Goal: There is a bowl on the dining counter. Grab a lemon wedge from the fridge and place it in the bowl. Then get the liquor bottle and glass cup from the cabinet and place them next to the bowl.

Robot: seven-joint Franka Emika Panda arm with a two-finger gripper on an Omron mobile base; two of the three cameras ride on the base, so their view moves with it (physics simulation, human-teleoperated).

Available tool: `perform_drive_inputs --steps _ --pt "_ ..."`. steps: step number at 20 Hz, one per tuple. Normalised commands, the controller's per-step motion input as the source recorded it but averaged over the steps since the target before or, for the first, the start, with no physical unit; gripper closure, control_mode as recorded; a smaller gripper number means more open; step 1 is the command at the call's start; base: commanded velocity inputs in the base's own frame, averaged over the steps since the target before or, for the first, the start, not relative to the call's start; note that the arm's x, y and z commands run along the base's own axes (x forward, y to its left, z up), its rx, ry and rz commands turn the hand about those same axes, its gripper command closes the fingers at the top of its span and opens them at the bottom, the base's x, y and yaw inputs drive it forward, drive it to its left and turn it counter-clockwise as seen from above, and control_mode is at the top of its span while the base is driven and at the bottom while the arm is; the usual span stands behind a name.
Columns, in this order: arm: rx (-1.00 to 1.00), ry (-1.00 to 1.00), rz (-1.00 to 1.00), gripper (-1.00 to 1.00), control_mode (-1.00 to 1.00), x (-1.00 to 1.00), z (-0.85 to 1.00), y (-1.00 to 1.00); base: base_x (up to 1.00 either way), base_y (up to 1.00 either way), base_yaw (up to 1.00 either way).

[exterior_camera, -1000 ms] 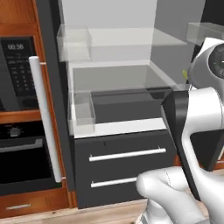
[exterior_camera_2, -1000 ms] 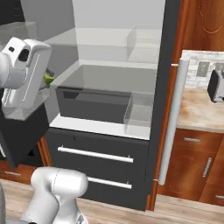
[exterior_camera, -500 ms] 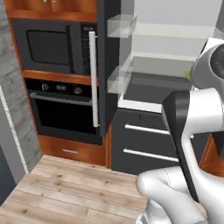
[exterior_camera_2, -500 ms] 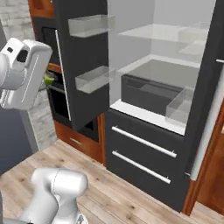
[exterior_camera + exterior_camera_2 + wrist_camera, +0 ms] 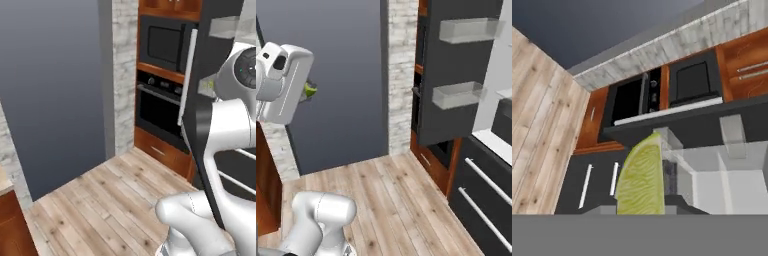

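The whole picture has swung round since half a second ago: the base has turned away from the fridge (image 5: 466,80), so the camera has moved, not the kitchen. In the left base view the open fridge interior that sat at the right before has slid almost off the edge, leaving its dark door and pale bar handle (image 5: 186,75) there, with the wall oven (image 5: 160,107) and the microwave (image 5: 162,44) now beside it and a dark grey wall (image 5: 55,85) and wood floor (image 5: 115,195) taking up the left. In the right base view the fridge door with its two clear door bins (image 5: 456,94) has shifted to the right, the lower drawers (image 5: 483,192) at the corner. The gripper (image 5: 306,92) is seen at the left of that view, closed on the lemon wedge (image 5: 641,181), whose green edge peeks out by the hand. In the hand view the wedge sits between the fingers at the bottom, its pale ribbed face toward the camera, with the open fridge behind it
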Motion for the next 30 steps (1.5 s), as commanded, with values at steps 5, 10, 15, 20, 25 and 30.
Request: perform_drive_inputs --steps 5,10,15,20,25,30 --pt "0.0 0.0 0.0 1.0 1.0 0.0 0.0 0.0 -0.93 -0.07 0.82" --pt "0.0 0.0 0.0 1.0 1.0 0.0 0.0 0.0 -0.93 0.0 0.77" --pt "0.0 0.0 0.0 1.0 1.0 0.0 0.0 0.0 -0.29 0.1 0.65" --pt "0.0 0.0 0.0 1.0 1.0 0.0 0.0 0.0 0.0 0.12 0.79" --pt "0.0 0.0 0.0 1.0 1.0 0.0 0.0 0.0 0.3 0.0 0.8" --pt "0.0 0.0 0.0 1.0 1.0 0.0 0.0 0.0 0.6 -0.13 0.69"
